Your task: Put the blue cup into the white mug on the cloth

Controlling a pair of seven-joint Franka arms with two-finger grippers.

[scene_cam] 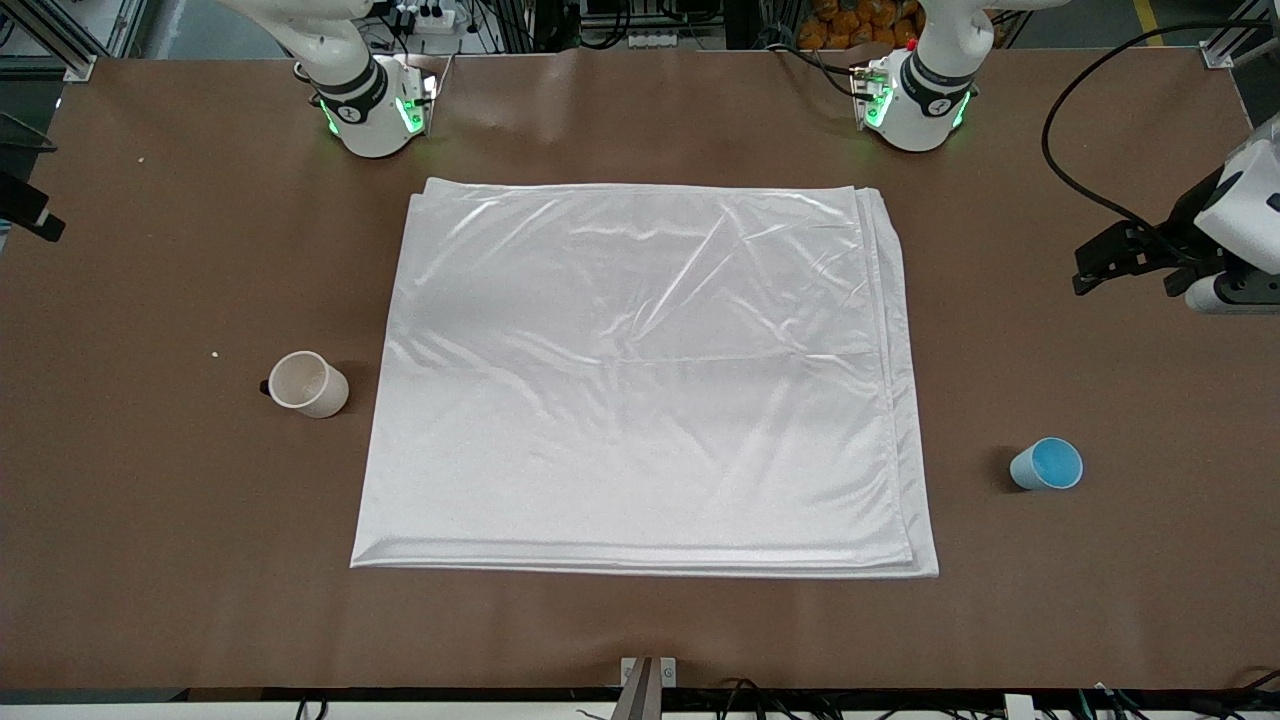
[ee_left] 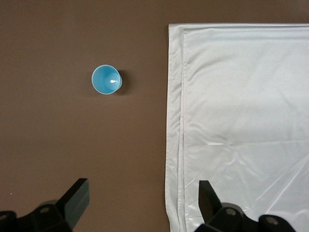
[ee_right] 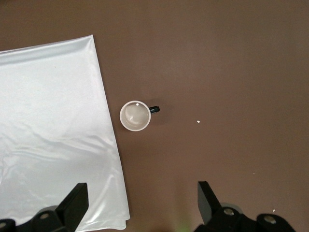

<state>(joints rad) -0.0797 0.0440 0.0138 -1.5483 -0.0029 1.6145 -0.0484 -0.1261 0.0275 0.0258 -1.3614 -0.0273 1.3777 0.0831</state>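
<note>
A large shiny white cloth (scene_cam: pixel 640 385) is spread flat at the middle of the brown table (scene_cam: pixel 150 560), its layered folded edge turned toward the left arm's end. The white mug (scene_cam: pixel 308 384) is found upright on the bare table at the cloth's nine o'clock, just beside its edge but apart from it, with the small black handle turned away from the cloth. The blue cup (scene_cam: pixel 1046 464) is seen upright at the cloth's four o'clock, well apart from the mug.

The left gripper (ee_left: pixel 145 198) is held high over the table near the cloth's edge, fingers spread, nothing gripped. The right gripper (ee_right: pixel 142 200) is likewise held above the mug's end, jaws spread wide and empty.
</note>
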